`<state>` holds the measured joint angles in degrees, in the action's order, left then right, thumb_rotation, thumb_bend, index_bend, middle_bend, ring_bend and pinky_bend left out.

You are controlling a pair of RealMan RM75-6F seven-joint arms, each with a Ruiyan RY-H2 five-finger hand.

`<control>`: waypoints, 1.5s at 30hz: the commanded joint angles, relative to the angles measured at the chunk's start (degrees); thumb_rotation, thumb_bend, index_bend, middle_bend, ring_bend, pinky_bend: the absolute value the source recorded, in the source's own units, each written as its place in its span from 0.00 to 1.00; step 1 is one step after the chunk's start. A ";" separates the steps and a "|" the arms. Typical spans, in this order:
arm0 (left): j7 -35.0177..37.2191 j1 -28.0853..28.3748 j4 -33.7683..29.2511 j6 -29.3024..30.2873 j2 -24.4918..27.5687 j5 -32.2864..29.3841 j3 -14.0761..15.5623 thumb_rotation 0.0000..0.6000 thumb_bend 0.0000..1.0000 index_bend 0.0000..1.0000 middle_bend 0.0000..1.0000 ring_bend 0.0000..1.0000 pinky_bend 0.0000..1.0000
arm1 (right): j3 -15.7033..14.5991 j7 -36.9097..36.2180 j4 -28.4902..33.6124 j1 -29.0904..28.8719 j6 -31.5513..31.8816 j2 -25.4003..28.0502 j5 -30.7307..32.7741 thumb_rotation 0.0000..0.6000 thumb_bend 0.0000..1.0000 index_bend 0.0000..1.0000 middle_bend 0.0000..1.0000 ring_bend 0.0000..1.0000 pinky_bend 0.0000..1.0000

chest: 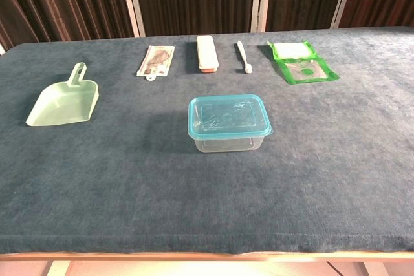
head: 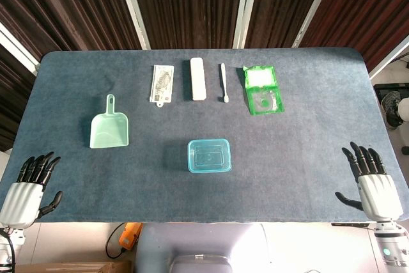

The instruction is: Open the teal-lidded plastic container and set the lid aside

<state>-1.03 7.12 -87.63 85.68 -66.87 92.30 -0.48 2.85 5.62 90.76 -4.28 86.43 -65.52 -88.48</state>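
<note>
Our left hand (head: 29, 187) rests at the table's (head: 77, 158) near left corner, fingers apart and holding nothing, likely parked clear of the work. A pale green scoop (head: 108, 131) lies toward the left edge. Along the far edge sit 4 spare items: a packet (head: 162, 84), a white case (head: 198, 78), a toothbrush (head: 223, 82) and a green pouch (head: 262, 89). The container (head: 209, 156), lid (chest: 228, 116) still on, sits mid-table nearer the front edge, reachable from both sides. Our right hand (head: 374, 183) waits at the near right corner, fingers spread, empty.
</note>
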 commanded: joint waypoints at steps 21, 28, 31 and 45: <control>23.68 19.97 6.53 -14.24 -19.86 10.10 -1.40 1.00 0.28 0.00 0.00 0.00 0.00 | -1.15 -1.75 1.03 -0.50 -1.90 1.33 -1.26 1.00 0.12 0.00 0.00 0.00 0.00; 18.39 24.89 11.23 -21.06 -27.44 3.83 -5.25 1.00 0.28 0.00 0.00 0.00 0.00 | -1.23 -2.63 0.93 -0.74 -2.51 1.80 -1.10 1.00 0.12 0.00 0.00 0.00 0.00; 17.70 26.65 14.63 -23.28 -30.62 1.48 -6.33 1.00 0.28 0.00 0.00 0.00 0.00 | -1.25 -2.63 0.98 -0.94 -3.12 1.93 -0.77 1.00 0.12 0.00 0.00 0.00 0.00; 11.38 33.30 21.54 -29.27 -38.90 -4.76 -9.20 1.00 0.28 0.00 0.00 0.00 0.00 | -1.16 -4.14 0.98 -0.72 -3.22 2.93 0.05 1.00 0.12 0.00 0.00 0.00 0.00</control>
<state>11.01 39.97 -66.42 56.92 -105.31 88.14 -9.47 1.70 1.54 91.74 -5.02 83.20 -62.65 -88.42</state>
